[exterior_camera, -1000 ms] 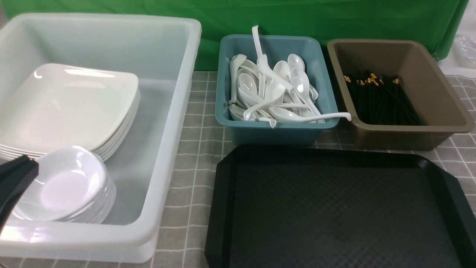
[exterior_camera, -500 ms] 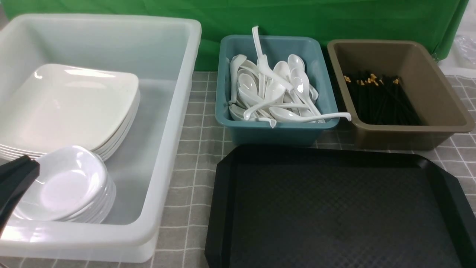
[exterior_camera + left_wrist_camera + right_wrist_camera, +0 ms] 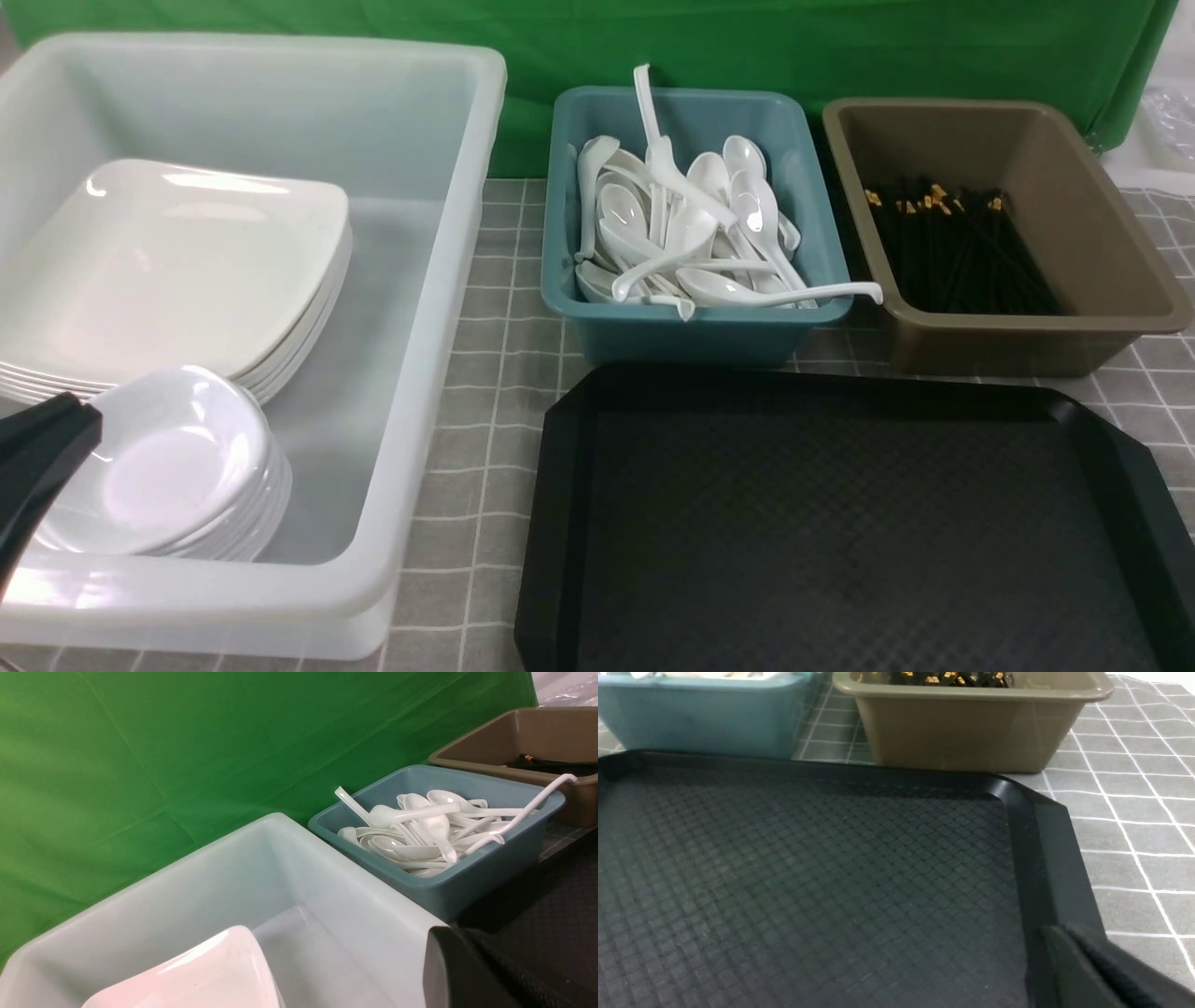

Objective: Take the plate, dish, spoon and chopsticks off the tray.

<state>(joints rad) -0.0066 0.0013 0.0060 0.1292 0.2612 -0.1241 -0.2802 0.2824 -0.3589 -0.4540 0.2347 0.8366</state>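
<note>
Now see left gripper (image 3: 452, 934) clenched, fingers together, over the near-left part of the white tub (image 3: 425, 308) in the front view; cannot tell about contact with anything below. Find right gripper (image 3: 1059, 931) clenched too, above the tray (image 3: 808, 882). Spot square white plates (image 3: 177, 266) stacked in the white tub, with small white dishes (image 3: 149, 467) piled at their near side. Notice white spoons (image 3: 691, 224) heaped in the teal tub (image 3: 691, 341) (see one lying across the rim, handle sticking out toward the brown tub (image 3: 1027, 350)). Make out black chopsticks (image 3: 971, 252), gold-ended, bunched inside the brown tub.
</note>
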